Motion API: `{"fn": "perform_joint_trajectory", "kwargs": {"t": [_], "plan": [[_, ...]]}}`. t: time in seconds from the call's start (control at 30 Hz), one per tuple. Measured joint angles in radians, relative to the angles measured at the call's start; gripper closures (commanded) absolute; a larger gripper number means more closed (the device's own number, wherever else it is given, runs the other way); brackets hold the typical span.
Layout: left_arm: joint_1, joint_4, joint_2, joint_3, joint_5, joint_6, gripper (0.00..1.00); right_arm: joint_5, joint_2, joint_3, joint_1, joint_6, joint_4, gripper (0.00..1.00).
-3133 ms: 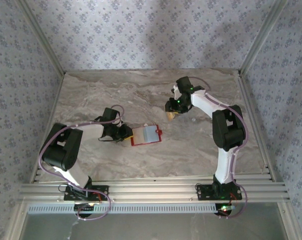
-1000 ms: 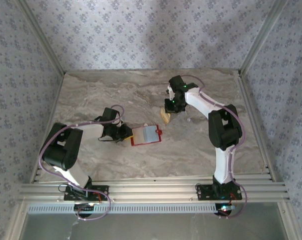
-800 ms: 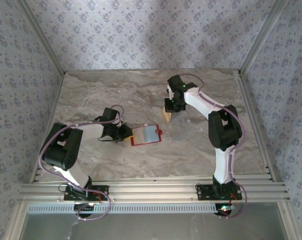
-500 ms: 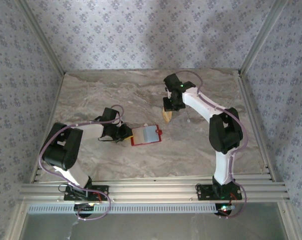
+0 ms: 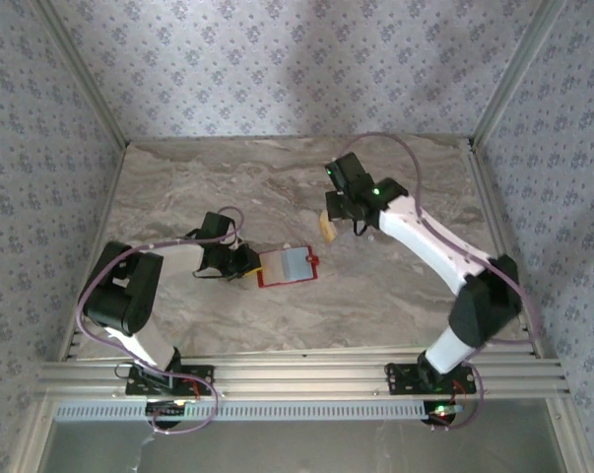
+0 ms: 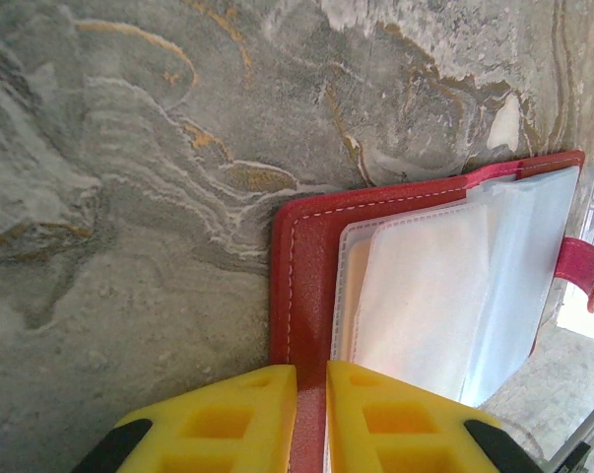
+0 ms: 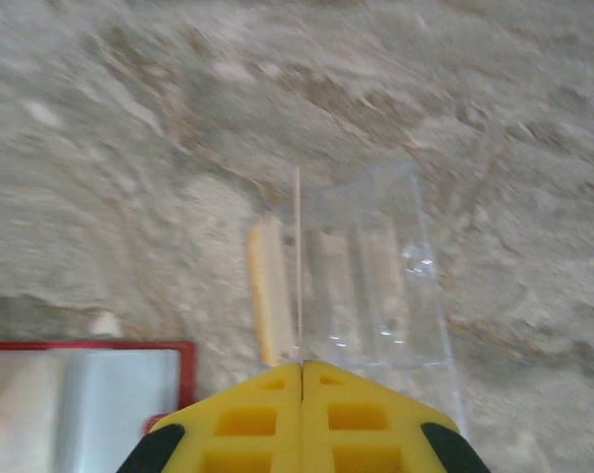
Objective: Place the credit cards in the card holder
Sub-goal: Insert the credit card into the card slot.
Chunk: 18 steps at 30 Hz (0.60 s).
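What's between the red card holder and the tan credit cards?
Just bare marble table, seen from the top view, separates the card holder and the credit cards.

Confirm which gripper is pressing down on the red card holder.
The left gripper, pressing down on the red edge of the card holder. The right gripper instead pinches a thin credit card, seen edge-on.

The right arm (image 5: 439, 258) now stretches out low, its elbow swung down and out to the right instead of standing folded upright. The right gripper (image 5: 334, 215) has edged farther away. The tan credit cards (image 5: 326, 228), earlier tucked beneath the jaws, now show just left of them.
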Motion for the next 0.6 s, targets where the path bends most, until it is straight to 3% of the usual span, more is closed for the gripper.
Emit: {"fn": "perform_joint_trajectory", "kwargs": {"t": [0.17, 0.37, 0.6], "plan": [[0.000, 0.000, 0.000, 0.000, 0.000, 0.000, 0.83, -0.211, -0.094, -0.210, 0.013, 0.040, 0.199, 1.00], [0.000, -0.001, 0.000, 0.000, 0.000, 0.000, 0.83, -0.495, 0.031, -0.388, 0.039, 0.100, 0.439, 1.00], [0.000, -0.001, 0.000, 0.000, 0.000, 0.000, 0.83, -0.672, 0.154, -0.453, 0.040, 0.151, 0.620, 1.00]]}}
